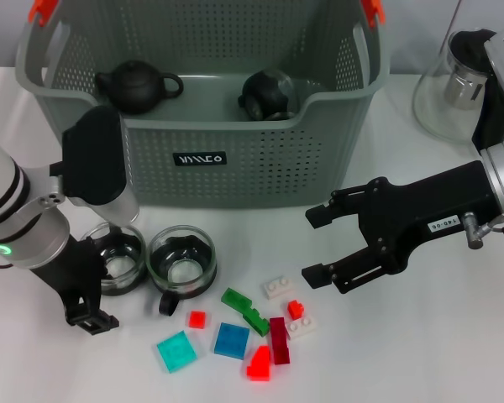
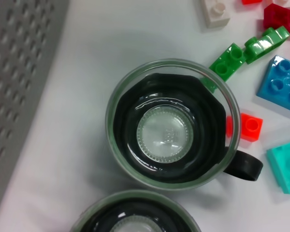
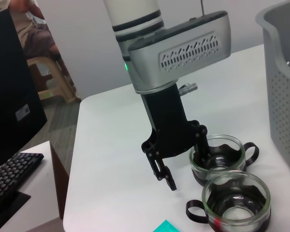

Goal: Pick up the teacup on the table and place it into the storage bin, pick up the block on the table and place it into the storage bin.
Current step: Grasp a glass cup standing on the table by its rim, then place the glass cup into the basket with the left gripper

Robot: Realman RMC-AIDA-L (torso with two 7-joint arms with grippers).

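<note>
Several coloured plastic blocks [image 1: 235, 336] lie nearest on the white worktop [image 1: 420, 353]. Behind them stand two glass teacups with black handles [image 1: 181, 262]. The left gripper [image 1: 97, 281] is down at the left cup [image 1: 122, 256], fingers wide. The right gripper [image 1: 319, 243] hovers above the blocks, fingers wide apart. Farthest stands the grey-green perforated storage bin [image 1: 235, 159].

Two dark teapots [image 1: 139, 86] [image 1: 267, 92] sit apart on the floor of the grey bin. A glass jug [image 1: 458, 80] (black lid on) stands on the white table [image 1: 420, 353]. Off the table's left side are a keyboard [image 3: 12, 175] and a stool [image 3: 43, 72].
</note>
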